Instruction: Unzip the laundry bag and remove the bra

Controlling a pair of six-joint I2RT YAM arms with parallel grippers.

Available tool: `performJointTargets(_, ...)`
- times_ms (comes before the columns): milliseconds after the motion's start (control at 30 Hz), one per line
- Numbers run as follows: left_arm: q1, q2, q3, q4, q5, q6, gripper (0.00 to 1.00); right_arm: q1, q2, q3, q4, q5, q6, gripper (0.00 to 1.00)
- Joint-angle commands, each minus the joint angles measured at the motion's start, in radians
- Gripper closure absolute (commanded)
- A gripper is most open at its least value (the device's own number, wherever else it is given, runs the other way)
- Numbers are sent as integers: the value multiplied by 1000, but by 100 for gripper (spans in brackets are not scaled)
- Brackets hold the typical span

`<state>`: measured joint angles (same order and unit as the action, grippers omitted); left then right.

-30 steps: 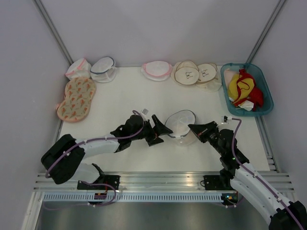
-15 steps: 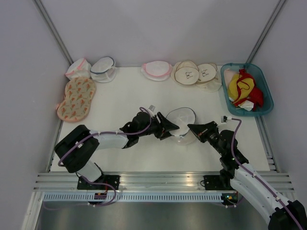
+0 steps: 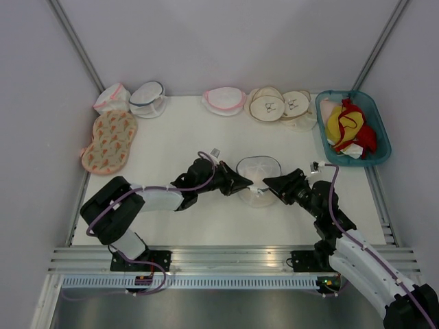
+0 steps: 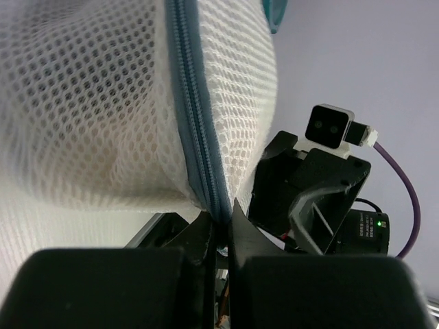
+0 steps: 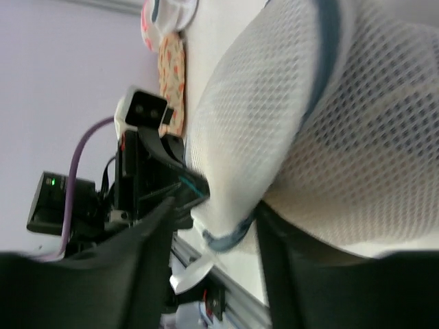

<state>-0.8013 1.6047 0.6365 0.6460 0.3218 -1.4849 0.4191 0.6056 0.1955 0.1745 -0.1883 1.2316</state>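
Observation:
The laundry bag (image 3: 258, 175), round white mesh with blue-grey zipper trim, sits on the table between my two grippers. My left gripper (image 3: 245, 182) is at its left side. In the left wrist view the jaws (image 4: 221, 221) are shut on the zipper trim (image 4: 195, 130) at the laundry bag's (image 4: 89, 103) lower edge. My right gripper (image 3: 269, 184) is at the bag's right side, open. In the right wrist view its fingers (image 5: 216, 229) stand apart around the mesh bag's (image 5: 295, 116) edge, with a white pull tab (image 5: 194, 272) hanging below. The bra is hidden.
A teal basket (image 3: 376, 120) with red and yellow garments stands at the back right. Several other wash bags (image 3: 224, 100) line the back edge, and an orange patterned one (image 3: 110, 140) lies at the left. Metal rails (image 3: 226, 257) run along the near edge.
My left gripper moved right to the bag and shut on its zipper trim. My right gripper, shut a second ago, has opened at the bag's right side.

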Motion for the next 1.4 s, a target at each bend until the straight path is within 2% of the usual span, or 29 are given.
performJointTargets(0, 23, -52, 2, 37, -12, 3, 98, 14, 0, 90, -82, -158, -116, 38)
performJointTargets(67, 30, -51, -6, 40, -9, -2, 98, 14, -29, 113, -134, -180, -144, 33)
performJointTargets(167, 33, -42, -3, 49, -4, -6, 98, 14, -65, 125, -171, -181, -158, 33)
performJointTargets(267, 33, -28, 5, 55, 8, -8, 98, 14, -76, 110, -171, -188, -132, 42)
performJointTargets(300, 36, -23, 6, 53, 13, -12, 98, 14, -75, 105, -162, -191, -126, 48)
performJointTargets(467, 36, -14, -3, 78, 23, -31, 98, 12, -52, 91, -144, -192, -122, 58)
performJointTargets(1167, 37, 4, 2, 110, 63, -52, 98, 14, 5, 78, -102, -158, -159, 63)
performJointTargets(1367, 37, 15, 2, 115, 68, -52, 98, 14, 6, 76, -79, -158, -146, 70)
